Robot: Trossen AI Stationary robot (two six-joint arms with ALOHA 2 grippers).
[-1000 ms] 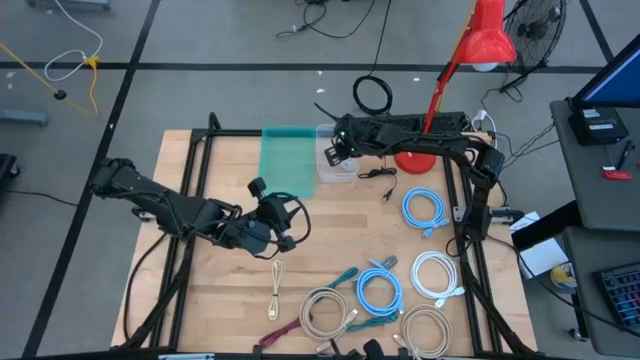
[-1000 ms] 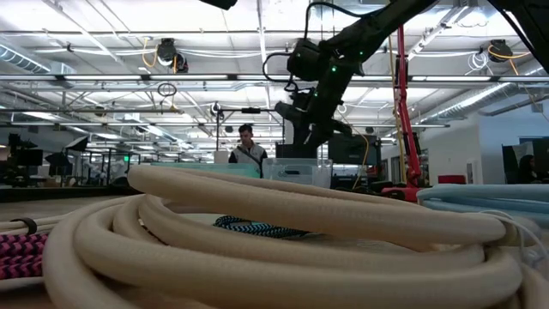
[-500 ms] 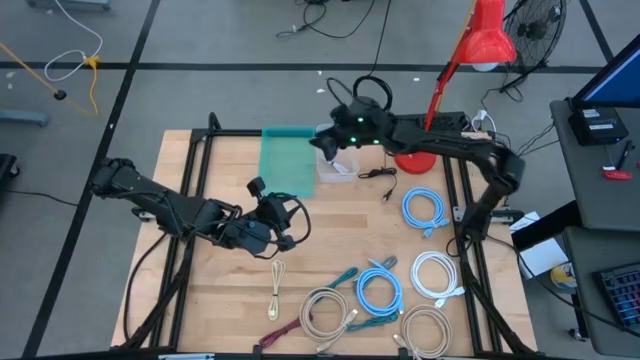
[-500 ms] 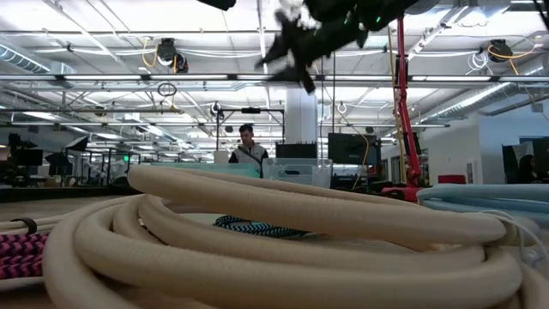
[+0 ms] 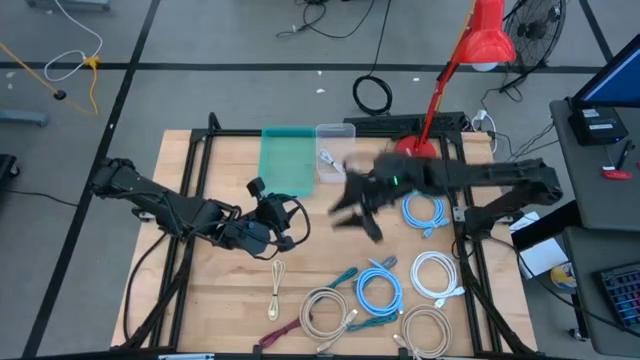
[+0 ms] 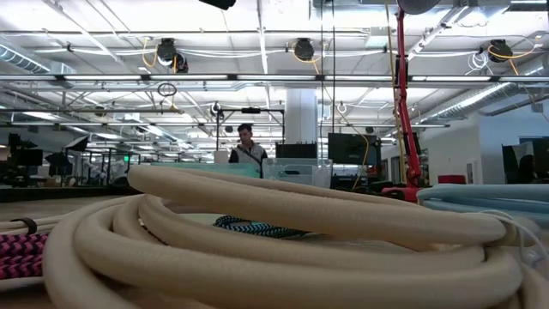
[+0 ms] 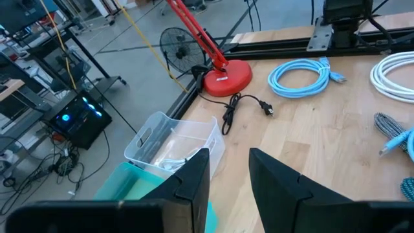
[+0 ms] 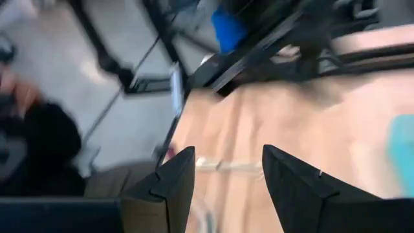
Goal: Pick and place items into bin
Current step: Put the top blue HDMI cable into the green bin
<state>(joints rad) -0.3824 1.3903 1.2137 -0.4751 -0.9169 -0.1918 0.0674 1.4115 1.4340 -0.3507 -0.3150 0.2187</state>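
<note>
Presently the right gripper point(image 5: 352, 208) hangs over mid-table, fingers point(image 8: 169, 188) parted with nothing between them (its outline is blurred). The left gripper point(image 5: 283, 222) sits left of centre, its fingers point(image 7: 194, 178) narrowly apart and empty. Coiled cables point(image 5: 380, 290) lie across the table's near-right area, well apart from the clear bin point(image 5: 336, 152), which already contains a pale cord.

Even bright overhead light, soft shadows on worktop point(image 5: 230, 290); my right end effector point(image 5: 355, 212) motion-smeared, its wrist view blurred; low view's near beige coil point(image 6: 257, 232) defocused.
</note>
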